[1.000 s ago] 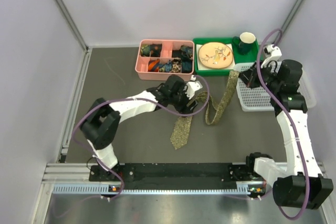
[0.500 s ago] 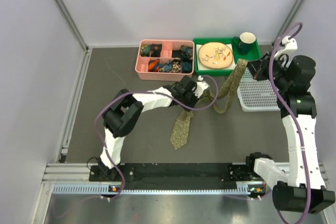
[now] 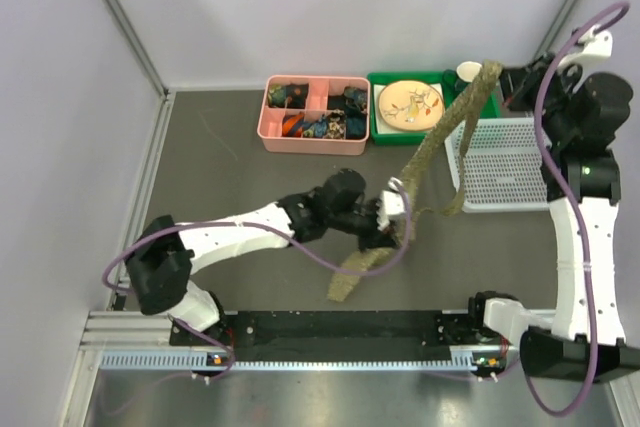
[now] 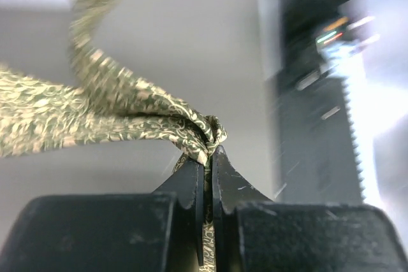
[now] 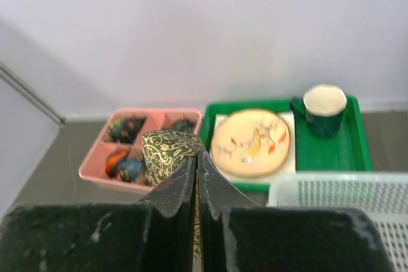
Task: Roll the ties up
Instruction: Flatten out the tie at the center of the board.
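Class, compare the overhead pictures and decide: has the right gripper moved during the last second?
Yes. The right gripper, shut on the tie, moved toward the back wall, from just nearer than the green tray's front edge to its far right corner.

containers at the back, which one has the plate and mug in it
The green tray, between the pink box and the white basket; only it carries the plate and mug.
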`<state>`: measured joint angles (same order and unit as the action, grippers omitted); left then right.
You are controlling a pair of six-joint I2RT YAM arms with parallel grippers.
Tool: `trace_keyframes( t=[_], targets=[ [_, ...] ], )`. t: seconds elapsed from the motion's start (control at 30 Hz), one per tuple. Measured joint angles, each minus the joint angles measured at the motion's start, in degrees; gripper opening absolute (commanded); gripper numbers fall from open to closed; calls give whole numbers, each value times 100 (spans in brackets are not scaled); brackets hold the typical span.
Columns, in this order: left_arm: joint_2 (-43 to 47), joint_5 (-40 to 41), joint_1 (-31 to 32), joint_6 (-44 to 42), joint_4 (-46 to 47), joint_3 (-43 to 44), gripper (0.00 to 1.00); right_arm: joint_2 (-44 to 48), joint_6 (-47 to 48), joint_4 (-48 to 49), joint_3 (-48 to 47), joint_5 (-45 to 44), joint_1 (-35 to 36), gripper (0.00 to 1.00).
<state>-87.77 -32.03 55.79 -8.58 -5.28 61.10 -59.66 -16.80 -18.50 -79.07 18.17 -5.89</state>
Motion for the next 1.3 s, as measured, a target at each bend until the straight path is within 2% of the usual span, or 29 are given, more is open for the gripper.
trace_keyframes(
  t=[0.07, 0.17, 0.2, 0.23, 0.33, 0.37, 0.47, 0.6, 0.73, 0.83, 0.93, 0.97, 1.0, 1.07, 1.1, 1.2, 1.3],
  targets=[
    [-175, -2, 570, 149, 562, 164, 0, -310, -138, 151, -393, 52, -2, 0],
    [-883, 153, 1084, 420, 1504, 564, 2, -682, -350, 304, -861, 234, -2, 0],
    [-1139, 225, 1158, 487, 1799, 686, 12, -767, -435, 321, -977, 323, -2, 0],
    [-1342, 295, 1191, 542, 1980, 793, 49, -835, -551, 372, -1060, 435, -2, 0],
    [-1657, 382, 1139, 538, 2124, 1021, 89, -896, -852, 527, -1106, 778, 17, 0],
    [-1615, 282, 1058, 496, 2002, 1021, 94, -914, -938, 581, -1106, 896, 66, 0],
    [-848, -33, 603, 323, 1399, 542, 98, -973, -1150, 817, -946, 1113, 470, 0],
    [1606, -181, -837, 57, -48, -446, 99, -1075, -1311, 1241, -210, 1362, 1567, 0],
    [3786, 372, -2208, -249, -841, -520, 99, -1738, -1300, 1285, 264, 1462, 2754, 0],
    [4680, 890, -2889, -229, -1189, -501, 99, -2468, -1213, 1248, 223, 1370, 3689, 0],
    [4905, 1696, -3447, -22, -1563, -503, 97, -3261, -1176, 1176, -116, 1272, 4553, 1],
    [4903, 1912, -3552, 46, -1655, -505, 97, -3545, -1176, 1163, -304, 1211, 4828, 7],
    [4900, 2131, -3687, 120, -1768, -516, 95, -3845, -1174, 1161, -518, 1165, 5080, 27],
    [4863, 2430, -3915, 208, -1987, -522, 93, -4424, -1176, 1023, -1023, 1169, 5466, 47],
    [4806, 2608, -4037, 245, -2103, -518, 93, -4693, -1147, 970, -1270, 1189, 5615, 62],
    [4629, 2983, -4286, 245, -2409, -455, 94, -4933, -769, 461, -1443, 1248, 5783, 69],
    [4369, 2992, -4544, 181, -2647, -367, 96, -4721, 66, -557, -1429, 1296, 5486, 70]
  ],
)
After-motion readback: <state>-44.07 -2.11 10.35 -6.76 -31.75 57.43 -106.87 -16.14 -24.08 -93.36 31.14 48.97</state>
